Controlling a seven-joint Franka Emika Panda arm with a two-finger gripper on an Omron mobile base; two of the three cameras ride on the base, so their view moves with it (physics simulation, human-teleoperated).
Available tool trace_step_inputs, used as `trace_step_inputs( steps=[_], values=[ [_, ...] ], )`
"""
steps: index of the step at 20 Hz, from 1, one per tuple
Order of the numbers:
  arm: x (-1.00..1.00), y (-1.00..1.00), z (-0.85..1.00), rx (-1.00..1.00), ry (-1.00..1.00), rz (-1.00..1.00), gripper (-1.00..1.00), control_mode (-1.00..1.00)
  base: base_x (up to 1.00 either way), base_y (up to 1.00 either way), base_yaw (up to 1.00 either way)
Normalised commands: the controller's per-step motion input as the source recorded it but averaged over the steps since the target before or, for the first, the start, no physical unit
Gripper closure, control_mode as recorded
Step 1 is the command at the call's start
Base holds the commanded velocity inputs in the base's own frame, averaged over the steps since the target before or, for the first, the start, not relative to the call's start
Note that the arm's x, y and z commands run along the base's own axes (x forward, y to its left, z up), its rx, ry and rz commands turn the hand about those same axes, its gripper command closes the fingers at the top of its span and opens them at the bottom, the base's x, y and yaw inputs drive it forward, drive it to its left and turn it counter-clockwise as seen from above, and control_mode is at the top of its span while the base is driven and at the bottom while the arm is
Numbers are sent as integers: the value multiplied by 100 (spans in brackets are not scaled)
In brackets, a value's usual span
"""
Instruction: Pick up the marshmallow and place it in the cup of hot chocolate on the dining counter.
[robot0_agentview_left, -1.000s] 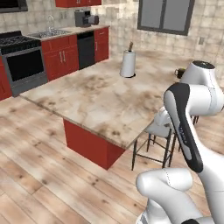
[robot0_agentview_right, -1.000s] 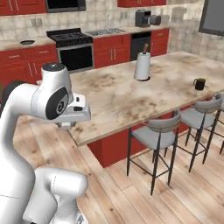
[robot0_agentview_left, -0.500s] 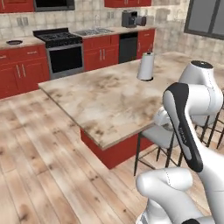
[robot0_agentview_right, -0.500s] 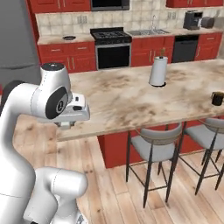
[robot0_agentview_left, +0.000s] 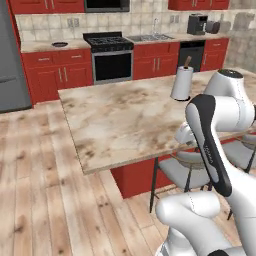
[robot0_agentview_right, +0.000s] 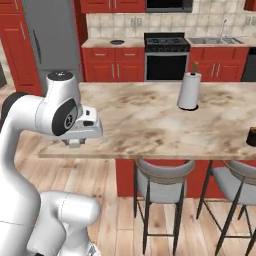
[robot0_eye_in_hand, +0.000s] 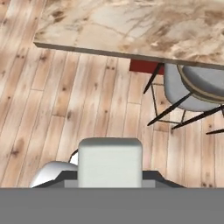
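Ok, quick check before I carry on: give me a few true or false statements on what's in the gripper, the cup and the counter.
1. The gripper is shut on the marshmallow. True.
2. The cup of hot chocolate lies tipped over. False: it stands upright on the dining counter.
3. The paper towel roll stands on the dining counter. True.
4. The marshmallow is in the cup. False: it is at the gripper, over the wooden floor.

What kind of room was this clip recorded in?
A simulated home kitchen with a dining island. A black stove and a sink sit along red cabinets, and a marble dining counter with stools fills the middle, carrying a paper towel roll.
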Motion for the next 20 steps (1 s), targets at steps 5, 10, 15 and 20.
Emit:
trace_step_inputs(
  steps=[5,10,15,20],
  values=[
    [0,0,0,0,0,0,100,100,0,-100,35],
    [0,0,0,0,0,0,100,100,0,-100,21],
    [0,0,0,0,0,0,100,100,0,-100,6],
    [0,0,0,0,0,0,100,100,0,-100,0]
  ],
)
